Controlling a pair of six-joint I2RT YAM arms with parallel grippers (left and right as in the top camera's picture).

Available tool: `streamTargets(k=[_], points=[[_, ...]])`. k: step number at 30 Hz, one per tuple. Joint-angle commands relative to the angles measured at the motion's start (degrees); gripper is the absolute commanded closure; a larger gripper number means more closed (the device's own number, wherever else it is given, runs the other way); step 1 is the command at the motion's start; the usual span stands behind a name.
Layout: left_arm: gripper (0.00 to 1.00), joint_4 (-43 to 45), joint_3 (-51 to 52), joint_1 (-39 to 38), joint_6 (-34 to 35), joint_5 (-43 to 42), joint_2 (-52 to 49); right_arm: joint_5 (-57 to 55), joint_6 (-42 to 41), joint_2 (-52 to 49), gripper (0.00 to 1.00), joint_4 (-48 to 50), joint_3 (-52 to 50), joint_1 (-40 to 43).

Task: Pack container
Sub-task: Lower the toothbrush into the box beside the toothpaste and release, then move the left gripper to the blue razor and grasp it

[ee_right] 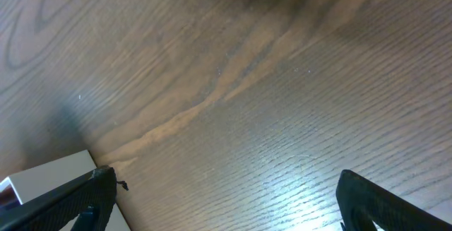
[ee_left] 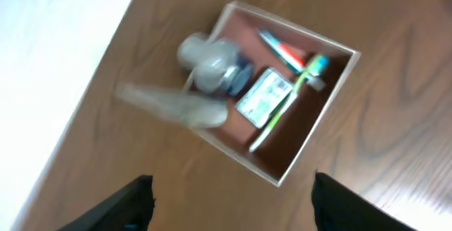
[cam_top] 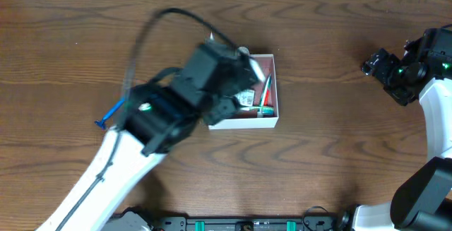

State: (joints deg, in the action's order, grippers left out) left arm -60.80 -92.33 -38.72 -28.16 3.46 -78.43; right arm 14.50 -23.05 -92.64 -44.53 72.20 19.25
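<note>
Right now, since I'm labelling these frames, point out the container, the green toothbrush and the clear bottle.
container (ee_left: 295, 143), left wrist view, bare inside floor.
green toothbrush (ee_left: 285, 106), left wrist view, mid-handle.
clear bottle (ee_left: 208, 65), left wrist view, blurred body.

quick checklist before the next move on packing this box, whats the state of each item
1. Box flat on the table: ok.
2. Left claw empty: ok, fingers wide apart, nothing between them.
3. Right claw out of the way: ok, open over bare wood, far right of the box.
4. Toothbrush and tube inside the box: ok.
5. Clear bottle fully inside: cannot tell, it is blurred and seems to cross the box wall.
6. Nothing left out: not ok, a blue item lies on the table, left of the box.
</note>
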Motion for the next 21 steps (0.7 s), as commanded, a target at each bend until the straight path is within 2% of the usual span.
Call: streamTargets(k=[1, 5, 11, 14, 21], points=[[0.2, -1.77, -0.04, 7.13, 13.29, 0.94, 0.22, -0.15, -0.5, -0.15, 0.01, -0.04, -0.07, 0.31], [0.16, -3.08, 0.35, 19.37, 22.12, 0.87, -0.72, -0.15, -0.5, -0.15, 0.01, -0.04, -0.04, 0.31], [0.13, -5.81, 1.55, 35.1, 29.53, -1.79, -4.81, -0.15, -0.5, -0.15, 0.01, -0.04, -0.04, 0.31], [0.02, -6.54, 3.04, 39.76, 33.51, -5.05, -7.72, -0.15, -0.5, -0.15, 0.01, -0.04, -0.07, 0.31], [0.01, -6.69, 6.19, 44.89, 35.78, -7.34, -17.66, -0.15, -0.5, -0.15, 0.01, -0.04, -0.04, 0.31]])
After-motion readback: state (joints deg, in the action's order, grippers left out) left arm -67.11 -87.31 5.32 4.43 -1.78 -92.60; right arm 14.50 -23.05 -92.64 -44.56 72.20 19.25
